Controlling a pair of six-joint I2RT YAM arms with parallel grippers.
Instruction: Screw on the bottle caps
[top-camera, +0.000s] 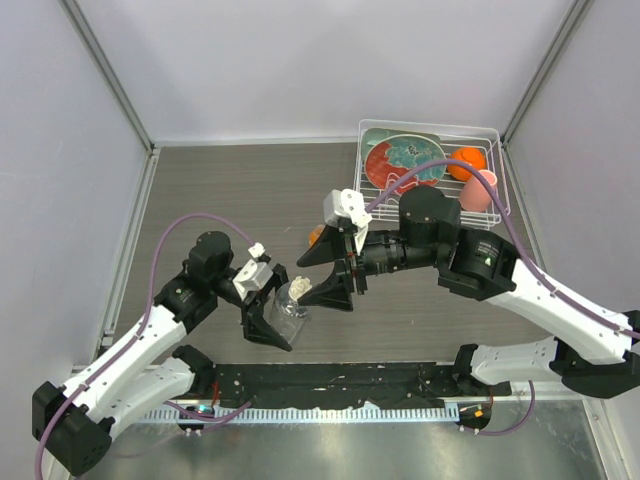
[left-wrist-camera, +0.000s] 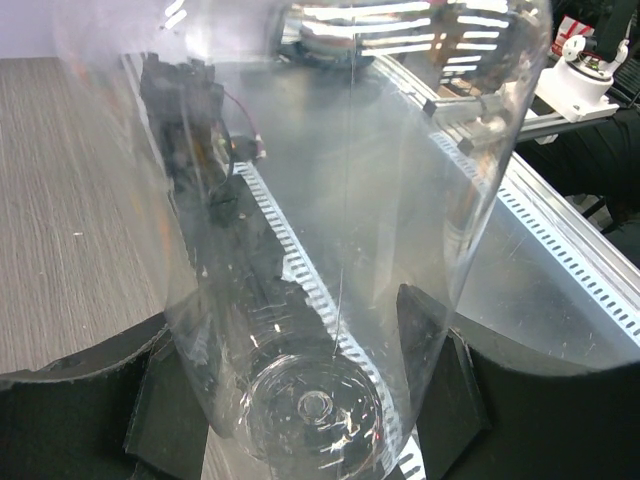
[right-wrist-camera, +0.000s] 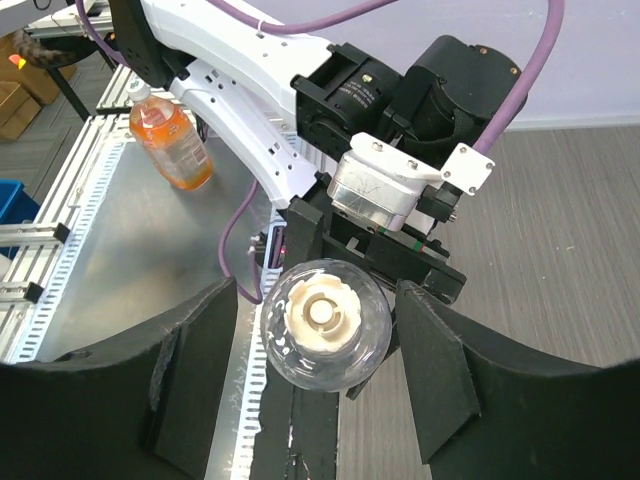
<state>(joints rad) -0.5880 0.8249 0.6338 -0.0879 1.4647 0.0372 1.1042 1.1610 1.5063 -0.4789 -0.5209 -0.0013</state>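
The clear bottle (top-camera: 290, 312) is held upright-tilted near the table's front middle by my left gripper (top-camera: 275, 305), which is shut on its body. It fills the left wrist view (left-wrist-camera: 330, 200) between the fingers of my left gripper (left-wrist-camera: 305, 400). The cream-white cap (top-camera: 299, 289) sits on its neck and shows end-on in the right wrist view (right-wrist-camera: 322, 312). My right gripper (top-camera: 305, 280) is open, its jaws on either side of the cap and apart from it in the right wrist view (right-wrist-camera: 318, 335). A small orange thing (top-camera: 316, 236) shows behind the right gripper, mostly hidden.
A white wire rack (top-camera: 500, 140) at the back right holds a patterned plate (top-camera: 400, 160), an orange bowl (top-camera: 466, 163) and a pink cup (top-camera: 478, 190). An orange drink bottle (right-wrist-camera: 170, 135) stands on the metal bench beyond the table's front edge.
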